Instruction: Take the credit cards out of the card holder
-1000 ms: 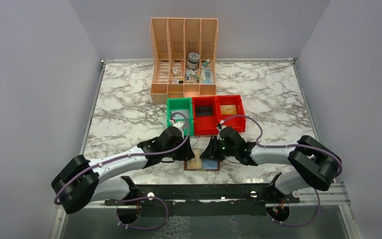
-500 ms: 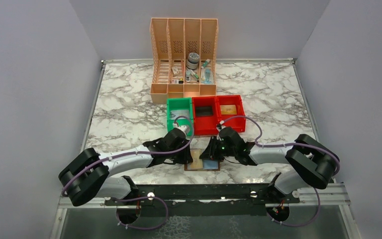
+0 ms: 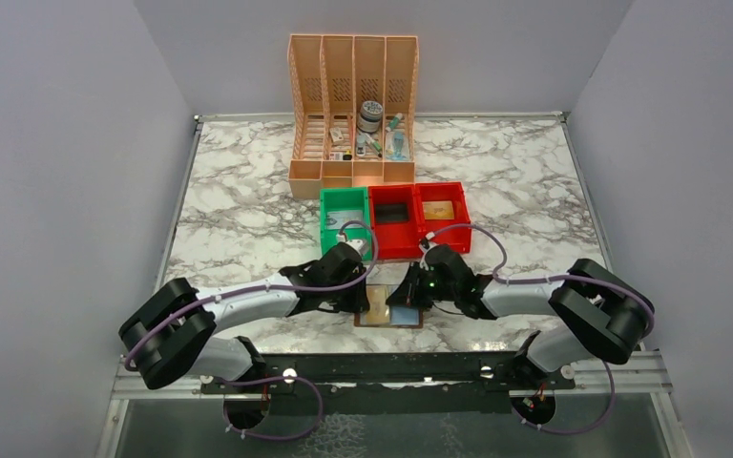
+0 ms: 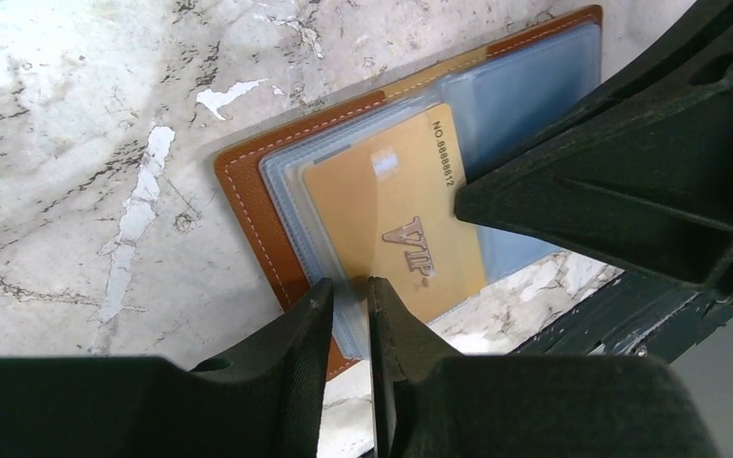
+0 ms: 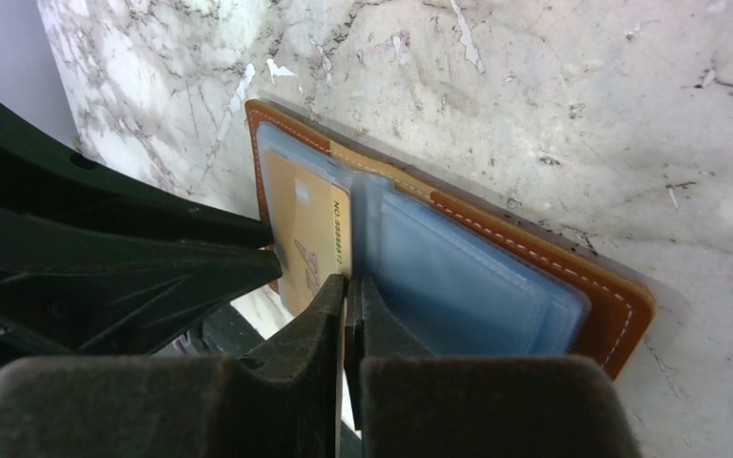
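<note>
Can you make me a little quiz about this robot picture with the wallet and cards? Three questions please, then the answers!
1. True or false: the card holder lies open on the marble table.
2. Pick one: which word is printed on the gold card? A) VIP B) BANK C) GIFT
3. Fill the gap: seen from the top camera, the bin just left of the red bins is coloured ____.

Key: 1 true; 2 A; 3 green.

The left tool (image 4: 348, 305) shows jaws narrowly apart, while the right tool (image 5: 351, 296) is pressed closed.
</note>
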Controlling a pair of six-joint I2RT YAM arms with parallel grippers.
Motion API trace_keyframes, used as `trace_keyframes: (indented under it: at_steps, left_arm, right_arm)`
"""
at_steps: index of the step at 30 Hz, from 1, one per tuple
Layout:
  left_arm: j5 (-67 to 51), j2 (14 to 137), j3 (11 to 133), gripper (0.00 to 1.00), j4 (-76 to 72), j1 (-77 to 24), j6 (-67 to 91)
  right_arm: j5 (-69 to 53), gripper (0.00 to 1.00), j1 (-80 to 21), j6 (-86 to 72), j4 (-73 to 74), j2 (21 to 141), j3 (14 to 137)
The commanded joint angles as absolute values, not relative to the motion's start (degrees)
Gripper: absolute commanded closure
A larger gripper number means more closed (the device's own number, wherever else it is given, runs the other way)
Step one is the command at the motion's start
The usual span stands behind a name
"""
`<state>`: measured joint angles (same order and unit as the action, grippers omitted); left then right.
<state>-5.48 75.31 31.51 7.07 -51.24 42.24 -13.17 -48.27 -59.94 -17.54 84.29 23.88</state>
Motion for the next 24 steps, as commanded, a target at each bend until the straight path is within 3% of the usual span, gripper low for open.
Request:
trace_keyframes:
  at_steps: [1, 9, 17, 24]
  left_arm:
    - [-3.4, 76.8, 32.8, 0.78, 8.7, -51.7, 40.8]
    - [-2.7, 77.5, 33.7, 0.79, 9.7, -51.7, 40.2]
    - [-2.6, 78.4, 34.2, 0.80, 9.7, -51.7, 39.9]
    - [-0.3, 78.2, 34.3, 0.81, 10.6, -51.7, 40.8]
  right_arm:
    - [-16.2, 0.98, -47.0, -59.6, -19.5, 82.1, 22.5]
    - [-18.1, 0.99, -45.8, -57.4, -18.4, 83.3, 22.8]
    - [-21.3, 0.79, -45.8, -58.2, -20.6, 87.4, 23.8]
    - [-14.2, 0.91, -44.6, -61.3, -23.4, 82.5, 17.6]
